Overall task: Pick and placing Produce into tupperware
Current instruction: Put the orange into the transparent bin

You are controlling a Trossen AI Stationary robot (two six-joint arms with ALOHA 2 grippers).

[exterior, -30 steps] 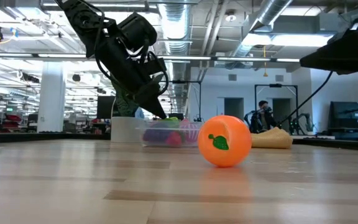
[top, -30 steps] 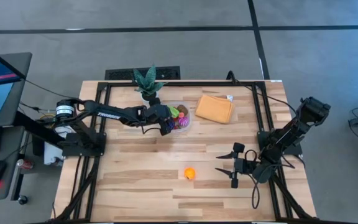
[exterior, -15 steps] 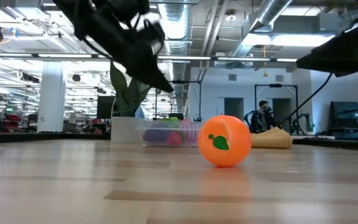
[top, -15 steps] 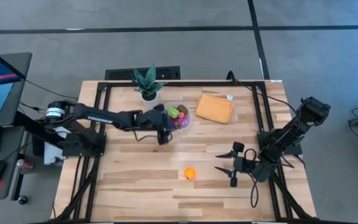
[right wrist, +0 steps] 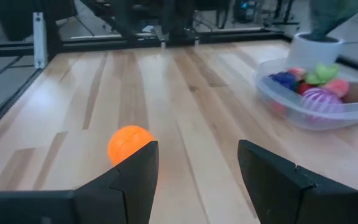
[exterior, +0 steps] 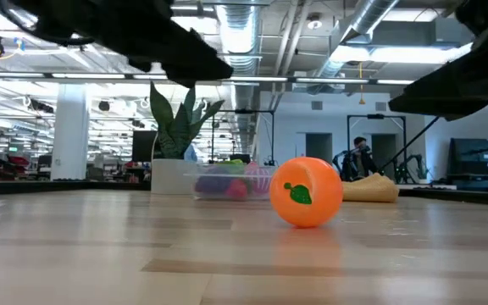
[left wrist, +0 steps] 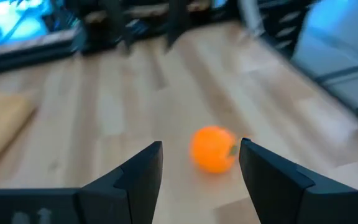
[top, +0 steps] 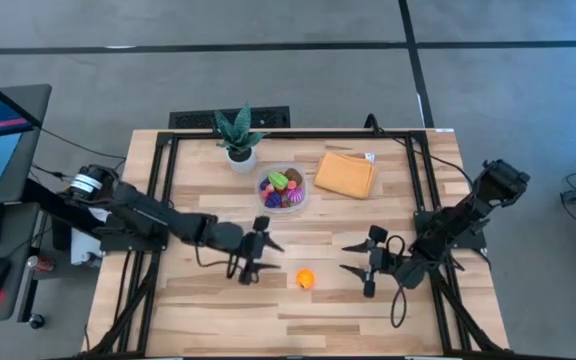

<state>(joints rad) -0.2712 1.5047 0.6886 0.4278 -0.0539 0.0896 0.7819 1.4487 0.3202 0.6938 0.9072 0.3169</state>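
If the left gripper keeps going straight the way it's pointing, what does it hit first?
Most likely the orange toy fruit: the open left gripper points at it across bare table, though the gap is hard to judge.

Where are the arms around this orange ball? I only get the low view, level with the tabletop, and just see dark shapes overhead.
Observer: From above, the left tool is close beside the orange ball, fingers open and aimed at it.
Visitor: And the other arm?
Observer: The right tool is open too, on the ball's opposite side and a little farther off.
Visitor: Is that tub behind the ball full?
Observer: The clear tub holds several toy fruits. It stands between a plant and an orange cloth.
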